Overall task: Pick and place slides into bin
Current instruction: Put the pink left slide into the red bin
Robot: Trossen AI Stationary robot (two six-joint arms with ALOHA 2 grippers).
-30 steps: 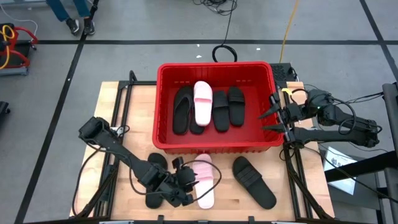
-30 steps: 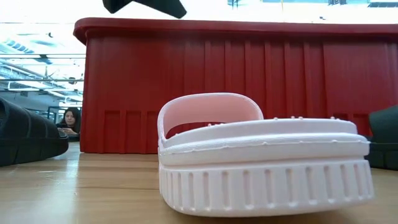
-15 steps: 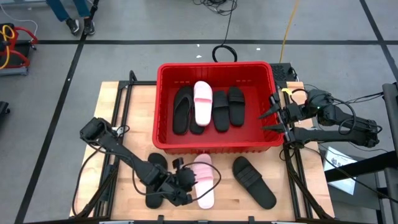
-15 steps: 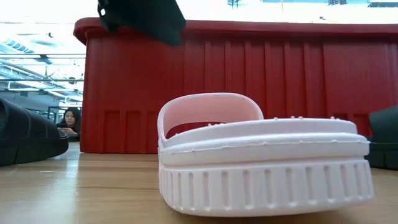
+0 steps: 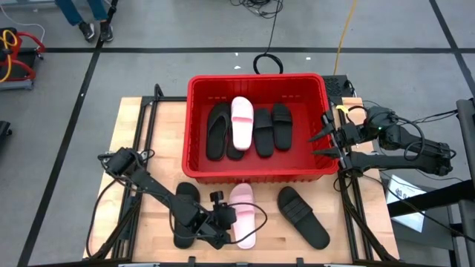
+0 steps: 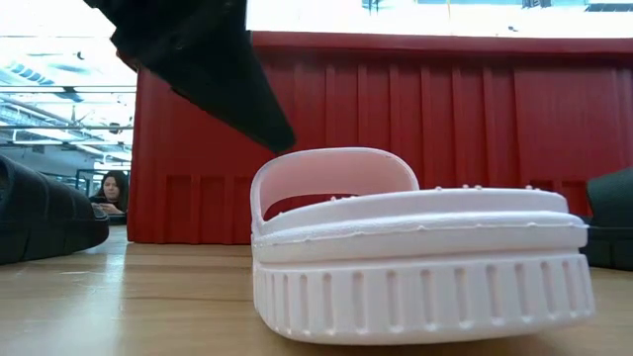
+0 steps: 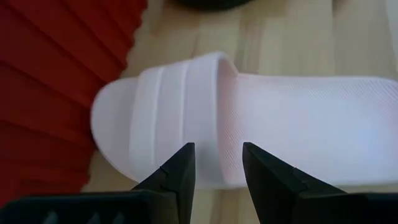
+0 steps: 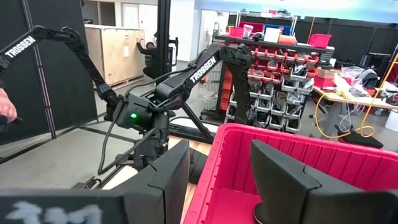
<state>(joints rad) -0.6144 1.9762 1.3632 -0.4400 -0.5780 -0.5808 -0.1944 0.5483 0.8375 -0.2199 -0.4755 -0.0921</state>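
A light pink slide (image 5: pixel 245 215) lies sole down on the table in front of the red bin (image 5: pixel 256 78). It also shows in the low view (image 6: pixel 415 257) and in the left wrist view (image 7: pixel 280 124). My left gripper (image 5: pixel 225 218) is open and points down over the slide's strap (image 7: pixel 168 106), at the slide's left long side. My right gripper (image 5: pixel 326 138) is open and empty beside the bin's right wall. In the bin lie one pink slide (image 5: pixel 242 122) and several black slides (image 5: pixel 263 130). Two more black slides (image 5: pixel 303 216) (image 5: pixel 184 194) lie on the table. My left gripper comes at the pink slide from above, open. In the low view its fingertip (image 6: pixel 272 133) stands right at the top of the strap (image 6: pixel 316 156). I cannot tell whether it touches the strap. The slide lies flat on the table.
The bin's near wall (image 6: pixel 396 129) stands close behind the pink slide. My left arm lies over the left black slide. A person (image 6: pixel 111 190) sits in the room far behind the table. Another Trossen arm stand (image 8: pixel 186 81) shows beyond the bin.
My left gripper has come down toward the pink slide's strap and gone slightly toward the table's near edge, staying open. The pink slide has not moved.
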